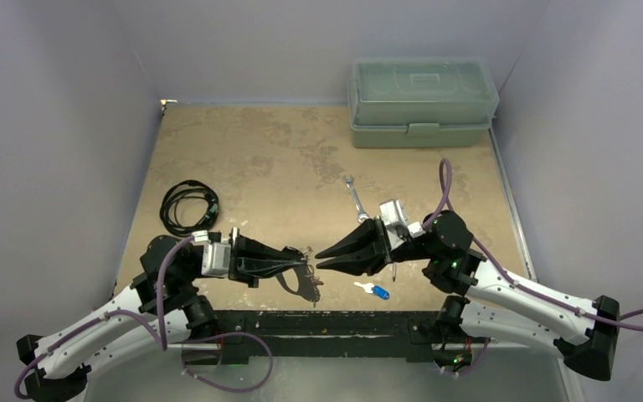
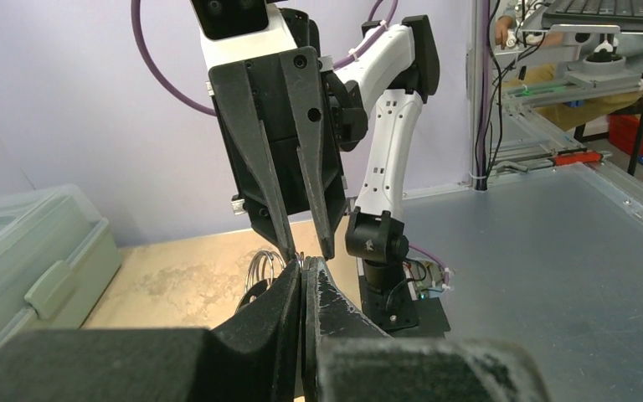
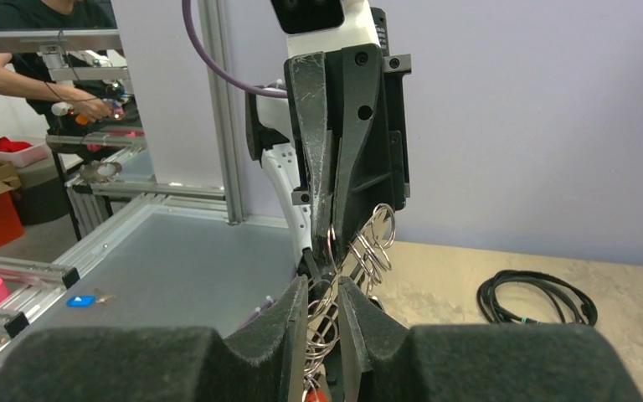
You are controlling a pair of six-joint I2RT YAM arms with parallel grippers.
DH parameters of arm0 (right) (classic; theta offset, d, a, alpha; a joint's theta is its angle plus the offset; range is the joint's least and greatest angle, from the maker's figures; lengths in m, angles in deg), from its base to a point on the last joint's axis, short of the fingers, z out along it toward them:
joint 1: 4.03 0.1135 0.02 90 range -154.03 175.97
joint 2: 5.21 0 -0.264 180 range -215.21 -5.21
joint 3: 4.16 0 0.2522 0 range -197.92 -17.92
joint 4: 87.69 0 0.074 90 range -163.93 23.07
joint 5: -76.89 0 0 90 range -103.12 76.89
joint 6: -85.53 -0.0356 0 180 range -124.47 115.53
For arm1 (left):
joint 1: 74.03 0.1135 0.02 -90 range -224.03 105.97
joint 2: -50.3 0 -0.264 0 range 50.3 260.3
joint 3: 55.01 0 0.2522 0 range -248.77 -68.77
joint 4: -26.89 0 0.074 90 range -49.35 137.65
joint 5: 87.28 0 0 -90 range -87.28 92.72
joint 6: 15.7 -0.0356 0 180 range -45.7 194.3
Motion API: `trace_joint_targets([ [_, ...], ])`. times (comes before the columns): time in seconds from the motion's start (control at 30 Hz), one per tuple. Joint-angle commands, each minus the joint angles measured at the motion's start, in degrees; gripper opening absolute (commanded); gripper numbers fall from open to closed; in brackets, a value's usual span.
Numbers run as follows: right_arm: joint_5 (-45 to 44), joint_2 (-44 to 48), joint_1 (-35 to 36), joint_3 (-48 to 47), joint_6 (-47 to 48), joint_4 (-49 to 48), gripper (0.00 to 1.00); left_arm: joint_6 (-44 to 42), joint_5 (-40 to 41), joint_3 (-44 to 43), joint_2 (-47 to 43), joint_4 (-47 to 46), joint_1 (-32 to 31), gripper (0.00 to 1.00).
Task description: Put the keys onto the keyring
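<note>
Your left end effector (image 1: pixel 302 256): jaws together, clamped on the keyring (image 3: pixel 370 241), whose wire loops hang below its tips.
Your right end effector (image 1: pixel 319 253): tip to tip with the left, jaws narrowly apart just short of those loops; they pinch nothing.
One blue-headed key (image 1: pixel 379 292): lying on the counter (image 1: pixel 259 151), just nearside of the right end effector.

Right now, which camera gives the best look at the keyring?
The right wrist view. The keyring sits mid-frame and close, its wire loops hanging from the left claw. The left wrist view shows only a few loops, mostly hidden; the top view shows just a small dark tangle.
</note>
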Motion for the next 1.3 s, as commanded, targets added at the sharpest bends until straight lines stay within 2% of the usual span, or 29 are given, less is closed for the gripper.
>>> trace_joint_targets([
  [0.0, 0.2, -0.3, 0.5, -0.4, -0.6, -4.0, 0.22, 1.3, 1.2, 0.4, -0.5, -4.2, 0.1, 0.0],
  [0.17, -0.3, -1.4, 0.9, -0.7, -0.7, -4.8, 0.28, 1.4, 1.0, 0.4, -0.4, -4.2, 0.2, 0.0],
  [0.33, 0.0, -2.6, 1.1, -1.1, -0.9, -5.6, 0.27, 1.5, 1.3, 0.5, -0.8, -4.2, 0.1, 0.0],
  [0.73, 0.1, -5.4, 1.9, -1.5, -1.3, -7.9, 0.19, 1.4, 1.3, 0.5, -0.9, -4.1, 0.2, 0.0],
  [1.13, -0.3, -5.6, 2.1, -1.9, -0.6, -8.8, 0.15, 0.8, 2.5, 0.4, -1.2, -2.9, 0.1, 0.0],
  [1.27, 0.6, -6.1, 2.6, -2.0, 0.7, -9.4, 0.05, 0.7, 3.1, 0.3, -0.8, -2.4, 0.2, 0.0],
])
